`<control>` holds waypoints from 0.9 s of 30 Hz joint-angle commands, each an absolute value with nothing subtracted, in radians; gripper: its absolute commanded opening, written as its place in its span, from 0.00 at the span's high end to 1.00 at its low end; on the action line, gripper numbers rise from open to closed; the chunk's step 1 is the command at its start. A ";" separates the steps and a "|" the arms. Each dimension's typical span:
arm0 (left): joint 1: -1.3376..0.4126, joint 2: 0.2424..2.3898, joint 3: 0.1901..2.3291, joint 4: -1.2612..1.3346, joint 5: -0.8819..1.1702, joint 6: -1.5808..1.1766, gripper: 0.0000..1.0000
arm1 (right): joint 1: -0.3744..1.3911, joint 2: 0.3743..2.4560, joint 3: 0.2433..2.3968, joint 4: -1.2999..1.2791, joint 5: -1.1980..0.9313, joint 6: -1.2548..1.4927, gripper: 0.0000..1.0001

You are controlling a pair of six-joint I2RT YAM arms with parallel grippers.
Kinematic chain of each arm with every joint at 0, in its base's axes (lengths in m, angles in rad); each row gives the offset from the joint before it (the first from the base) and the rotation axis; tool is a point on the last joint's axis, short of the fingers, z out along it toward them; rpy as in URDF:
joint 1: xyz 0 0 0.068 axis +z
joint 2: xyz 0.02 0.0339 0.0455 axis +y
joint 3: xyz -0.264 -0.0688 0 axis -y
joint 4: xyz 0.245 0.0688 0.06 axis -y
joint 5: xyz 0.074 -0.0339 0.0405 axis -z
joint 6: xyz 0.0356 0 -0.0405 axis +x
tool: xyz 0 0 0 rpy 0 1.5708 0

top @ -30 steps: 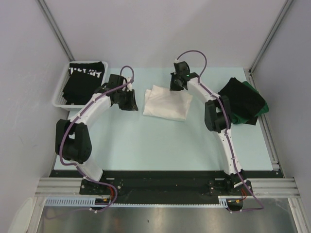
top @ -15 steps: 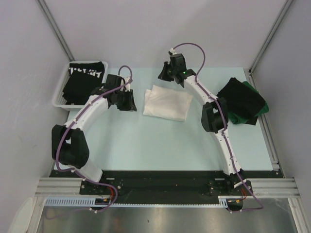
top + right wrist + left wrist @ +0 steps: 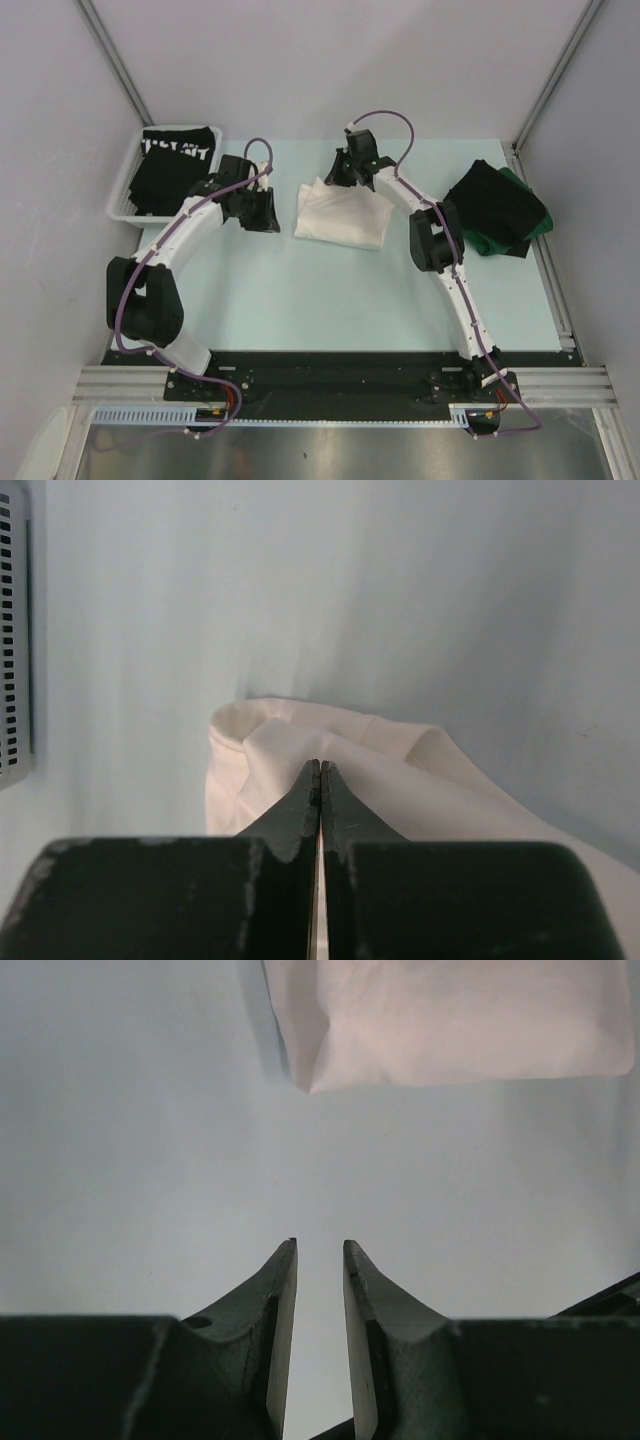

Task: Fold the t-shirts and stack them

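While I count four tees, the white tee (image 3: 340, 218) lies folded mid-table, the lettered black tee (image 3: 175, 165) in one basket (image 3: 119, 203), and the plain black tee (image 3: 495, 203) on the green tee (image 3: 537, 222) at the right. My left gripper (image 3: 320, 1250) is slightly parted and empty beside the white tee. My right gripper (image 3: 320, 766) is closed, its tips over that tee's edge.

Top cam: high behind arm bases, looks down on whole table (image 3: 300, 290). Wrist cams: low, close, facing along own fingers (image 3: 272, 1340). All three share white tee (image 3: 345, 215).
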State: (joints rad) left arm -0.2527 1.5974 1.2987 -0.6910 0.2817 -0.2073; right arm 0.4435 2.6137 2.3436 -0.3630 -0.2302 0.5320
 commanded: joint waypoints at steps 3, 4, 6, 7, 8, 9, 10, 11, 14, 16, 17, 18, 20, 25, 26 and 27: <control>-0.247 1.582 1.301 -0.680 0.284 -0.190 0.71 | 0.451 2.599 2.310 -0.327 -0.247 0.522 1.00; -0.247 1.582 1.299 -0.678 0.285 -0.189 0.71 | 0.453 2.603 2.303 -0.330 -0.247 0.522 1.00; -0.247 1.582 1.298 -0.680 0.284 -0.189 0.71 | 0.453 2.606 2.295 -0.331 -0.250 0.520 1.00; -0.247 1.582 1.296 -0.678 0.282 -0.189 0.71 | 0.453 2.605 2.280 -0.327 -0.250 0.519 1.00; -0.247 1.583 1.296 -0.680 0.284 -0.189 0.71 | 0.454 2.606 2.270 -0.322 -0.247 0.514 1.00; -0.247 1.583 1.296 -0.680 0.282 -0.189 0.71 | 0.456 2.606 2.264 -0.318 -0.247 0.512 1.00; -0.247 1.585 1.295 -0.681 0.287 -0.189 0.71 | 0.457 2.608 2.261 -0.316 -0.245 0.509 1.00; -0.247 1.585 1.295 -0.681 0.285 -0.189 0.71 | 0.457 2.611 2.260 -0.311 -0.245 0.500 1.00; -0.247 1.582 1.290 -0.683 0.287 -0.186 0.71 | 0.456 2.608 2.267 -0.304 -0.241 0.499 1.00; -0.247 1.577 1.289 -0.686 0.282 -0.184 0.71 | 0.454 2.596 2.273 -0.295 -0.230 0.497 1.00; -0.247 1.577 1.286 -0.686 0.285 -0.184 0.71 | 0.453 2.577 2.275 -0.290 -0.230 0.497 1.00; -0.247 1.575 1.284 -0.684 0.284 -0.184 0.71 | 0.453 2.566 2.273 -0.279 -0.227 0.499 1.00; -0.247 1.574 1.281 -0.683 0.285 -0.186 0.71 | 0.453 2.545 2.275 -0.268 -0.225 0.499 1.00; -0.247 1.571 1.275 -0.670 0.298 -0.199 0.71 | 0.449 2.482 2.287 -0.278 -0.227 0.499 1.00; -0.245 1.569 1.275 -0.670 0.298 -0.202 0.71 | 0.451 2.474 2.287 -0.281 -0.232 0.500 1.00; -0.247 1.571 1.275 -0.670 0.298 -0.204 0.71 | 0.453 2.467 2.287 -0.294 -0.230 0.500 1.00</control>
